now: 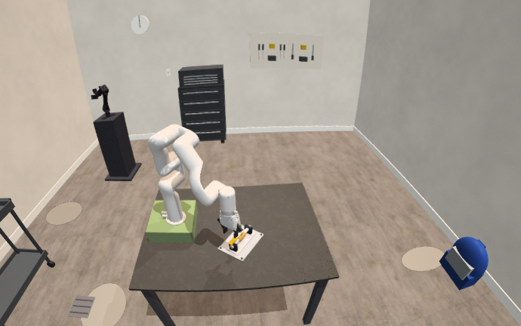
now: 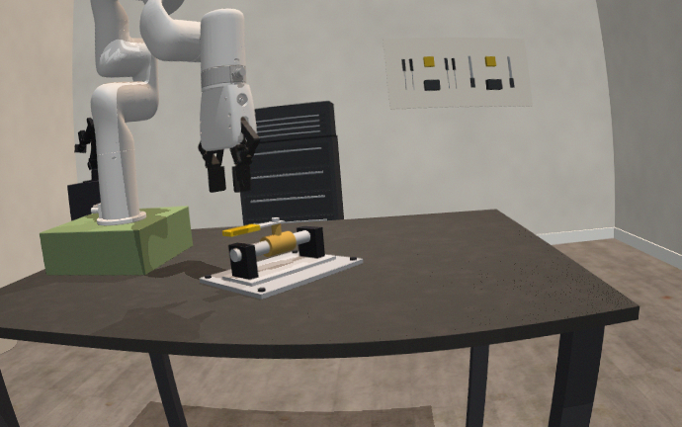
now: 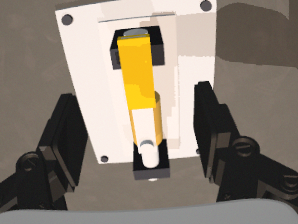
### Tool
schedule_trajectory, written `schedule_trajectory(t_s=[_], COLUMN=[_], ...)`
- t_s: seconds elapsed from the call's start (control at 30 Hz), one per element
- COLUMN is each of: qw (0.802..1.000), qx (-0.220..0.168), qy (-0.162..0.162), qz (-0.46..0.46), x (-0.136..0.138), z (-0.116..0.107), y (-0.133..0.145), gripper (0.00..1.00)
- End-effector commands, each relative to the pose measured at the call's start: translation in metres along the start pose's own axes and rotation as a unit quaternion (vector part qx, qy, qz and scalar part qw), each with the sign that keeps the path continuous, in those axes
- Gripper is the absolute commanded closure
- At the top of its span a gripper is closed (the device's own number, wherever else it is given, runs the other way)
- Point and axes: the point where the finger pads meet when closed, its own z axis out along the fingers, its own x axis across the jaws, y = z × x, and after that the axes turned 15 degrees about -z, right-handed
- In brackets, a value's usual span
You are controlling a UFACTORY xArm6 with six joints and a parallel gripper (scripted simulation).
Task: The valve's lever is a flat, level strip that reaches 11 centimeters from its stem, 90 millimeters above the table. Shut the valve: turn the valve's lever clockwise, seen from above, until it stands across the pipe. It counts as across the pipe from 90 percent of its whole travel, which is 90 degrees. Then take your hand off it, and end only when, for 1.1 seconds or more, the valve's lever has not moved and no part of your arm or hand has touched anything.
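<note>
The valve [image 2: 276,246] sits on a white baseplate [image 2: 282,271] on the dark table, with a white pipe held between two black blocks. Its lever [image 2: 243,229] is a flat strip with a yellow end, and it lies along the pipe. In the wrist view the lever [image 3: 137,76] runs down the middle of the plate [image 3: 143,76]. My gripper [image 2: 228,183] is open and empty. It hangs well above the lever's yellow end and touches nothing. In the wrist view its two black fingers stand on either side of the valve. It also shows in the top view [image 1: 229,229].
The arm's green base block [image 2: 118,240] stands on the table to the left of the valve. A black drawer cabinet [image 2: 294,160] stands behind the table by the wall.
</note>
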Motion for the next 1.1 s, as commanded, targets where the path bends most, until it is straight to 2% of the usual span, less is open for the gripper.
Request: schedule_trajectory(t_s=[0.0,1.07], qw=[1.0,1.0], qx=[0.0,0.0], qy=[-0.001,-0.001], qz=[0.0,0.0], x=[-0.001,-0.001], z=[0.003,0.047], y=[0.0,0.0], gripper=[0.32,0.32])
